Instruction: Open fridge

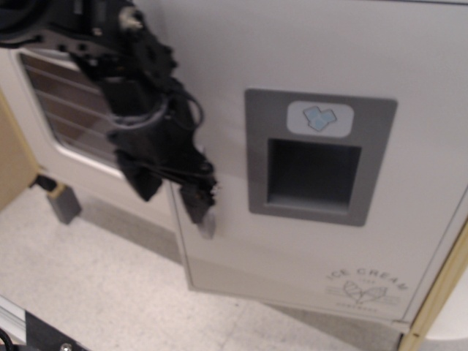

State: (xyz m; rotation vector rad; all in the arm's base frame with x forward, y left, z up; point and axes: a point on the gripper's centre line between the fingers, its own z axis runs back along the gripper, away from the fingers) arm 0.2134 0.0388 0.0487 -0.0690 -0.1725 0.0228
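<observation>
The white fridge door (307,248) fills the right of the view, with its grey dispenser panel (318,157), blue ice-cube sticker (319,118) and the "ICE CREAM" print (363,285). The door stands partly swung open, its left edge out in front of the oven door. My black gripper (196,203) is blurred by motion and sits at that left edge, open at the grey vertical handle, of which only the lower tip (206,227) shows.
The white oven door with its wire-rack window (69,121) is at the left, partly behind my arm. A grey leg block (63,202) stands on the speckled floor (95,292). A wooden panel (14,157) is at the far left, a wooden edge (439,292) at the right.
</observation>
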